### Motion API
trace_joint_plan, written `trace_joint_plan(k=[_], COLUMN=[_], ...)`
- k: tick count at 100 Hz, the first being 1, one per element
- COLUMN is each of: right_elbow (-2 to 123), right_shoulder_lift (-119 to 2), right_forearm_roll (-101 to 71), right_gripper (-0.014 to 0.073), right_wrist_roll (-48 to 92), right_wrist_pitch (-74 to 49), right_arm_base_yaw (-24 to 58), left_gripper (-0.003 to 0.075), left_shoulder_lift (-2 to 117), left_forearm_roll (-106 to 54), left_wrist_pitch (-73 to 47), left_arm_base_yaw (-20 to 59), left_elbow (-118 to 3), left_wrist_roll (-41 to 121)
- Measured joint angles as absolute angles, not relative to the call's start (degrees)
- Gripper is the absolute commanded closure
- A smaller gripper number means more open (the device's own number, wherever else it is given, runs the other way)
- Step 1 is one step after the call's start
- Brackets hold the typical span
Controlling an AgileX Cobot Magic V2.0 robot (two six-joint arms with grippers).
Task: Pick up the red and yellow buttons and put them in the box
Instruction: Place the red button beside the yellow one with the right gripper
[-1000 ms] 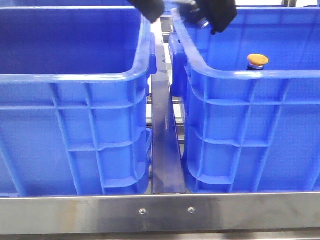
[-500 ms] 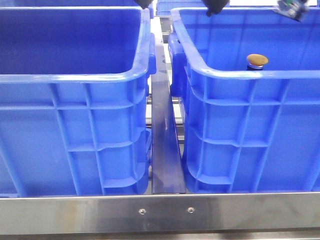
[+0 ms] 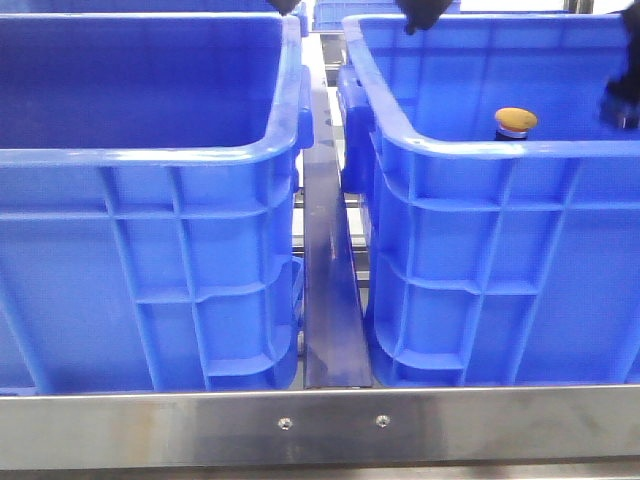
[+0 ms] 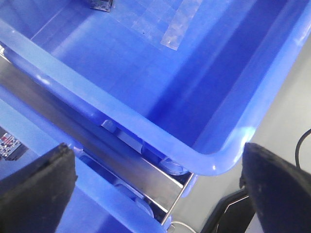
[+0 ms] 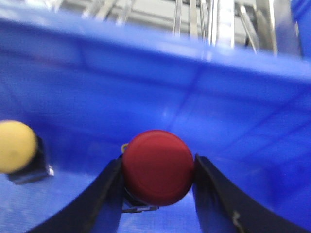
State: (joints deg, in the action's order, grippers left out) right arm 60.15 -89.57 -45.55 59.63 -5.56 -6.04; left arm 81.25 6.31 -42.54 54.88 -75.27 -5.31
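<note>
The red button (image 5: 156, 171) sits between the two dark fingers of my right gripper (image 5: 158, 161), which is shut on its cap, with blue box wall behind it. The yellow button (image 3: 516, 122) stands upright inside the right blue box (image 3: 470, 150); in the right wrist view the yellow button (image 5: 16, 146) is off to one side of the held one. In the front view my right gripper (image 3: 622, 98) is a dark blur at the right edge, over that box. My left gripper (image 4: 158, 187) is open, its tips (image 3: 352, 10) showing at the top.
A second, identical blue box (image 3: 150, 155) stands on the left, with a metal rail (image 3: 330, 300) in the gap between the two. A steel bar (image 3: 320, 425) runs along the front. A small dark object (image 4: 100, 4) lies on one box floor.
My left gripper has risen almost out of the front view. My right gripper has come in from the top right and dropped lower over the right box.
</note>
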Motion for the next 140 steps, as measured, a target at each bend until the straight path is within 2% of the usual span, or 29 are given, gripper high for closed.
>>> trace_joint_plan(k=[34, 90, 98, 124, 140], right_elbow=[60.15, 60.15, 60.15, 60.15, 60.15], right_shoulder_lift=[-96.55, -96.83, -96.83, -96.83, -96.83], right_forearm_roll=[-47.35, -49.91, -49.91, -49.91, -49.91], right_gripper=[0.0476, 0.0463, 0.0426, 0.0216, 0.0146], right_wrist_roll=[59.68, 59.78, 59.78, 59.91, 59.91], right_wrist_pitch=[1.71, 2.43, 2.43, 1.98, 1.98], right_arm_base_yaw=[-4.96, -4.45, -4.45, -4.45, -4.45], left_gripper=[0.008, 0.008, 0.008, 0.008, 0.008], left_shoulder_lift=[81.25, 81.25, 81.25, 81.25, 81.25], left_forearm_roll=[6.41, 6.41, 6.41, 6.41, 6.41], left_wrist_pitch=[-42.54, -42.54, -42.54, -42.54, -42.54], left_arm_base_yaw=[54.88, 54.88, 54.88, 54.88, 54.88], left_elbow=[-75.27, -75.27, -75.27, -75.27, -75.27], left_wrist_roll=[-5.31, -5.29, -5.29, -5.19, -5.19])
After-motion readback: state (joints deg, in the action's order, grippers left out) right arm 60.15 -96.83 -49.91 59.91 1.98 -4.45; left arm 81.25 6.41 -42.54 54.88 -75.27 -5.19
